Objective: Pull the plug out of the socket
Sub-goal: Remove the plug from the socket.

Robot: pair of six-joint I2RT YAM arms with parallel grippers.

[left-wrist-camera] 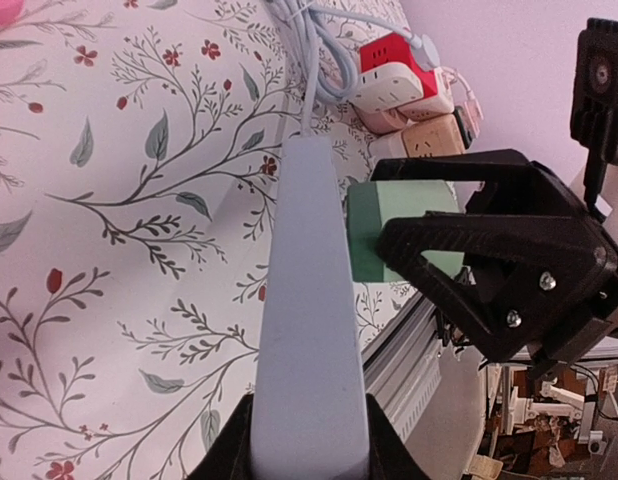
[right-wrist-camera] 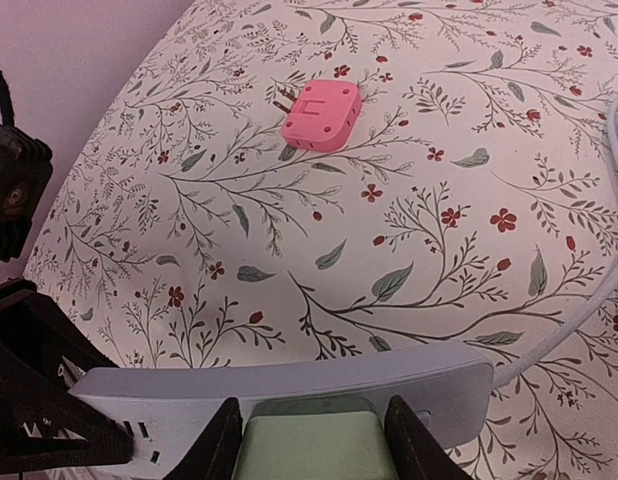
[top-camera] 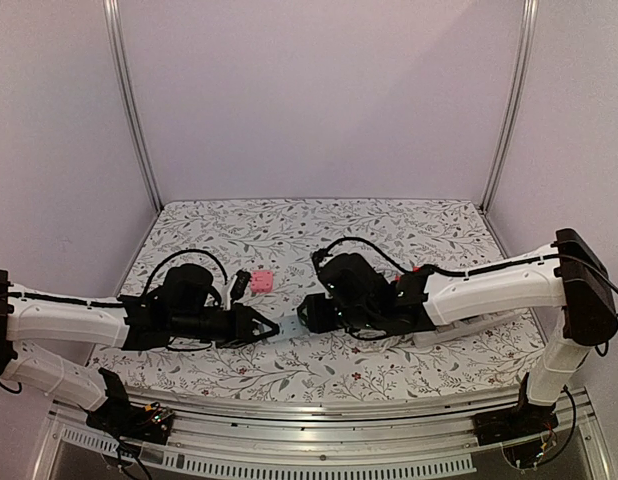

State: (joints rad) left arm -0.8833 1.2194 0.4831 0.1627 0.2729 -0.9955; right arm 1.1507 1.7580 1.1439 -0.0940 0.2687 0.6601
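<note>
The right claw (right-wrist-camera: 314,425) pinches a small square green plastic plug (left-wrist-camera: 374,235) by its two sides. The plug sits in a long pale grey plastic socket bar (left-wrist-camera: 309,300) right in front of that claw. The left claw (left-wrist-camera: 309,455) squeezes the bar's end. The plug looks hard, light and smooth, so its flat sides seem best to hold.

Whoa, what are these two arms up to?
They are unplugging something. The left arm's fingers clamp one end of a pale grey power strip, steadying it over the flowered table. The right arm's fingers grip a green plug on the strip's side; it looks seated, not yet pulled out. A pink plug lies loose farther back.
</note>
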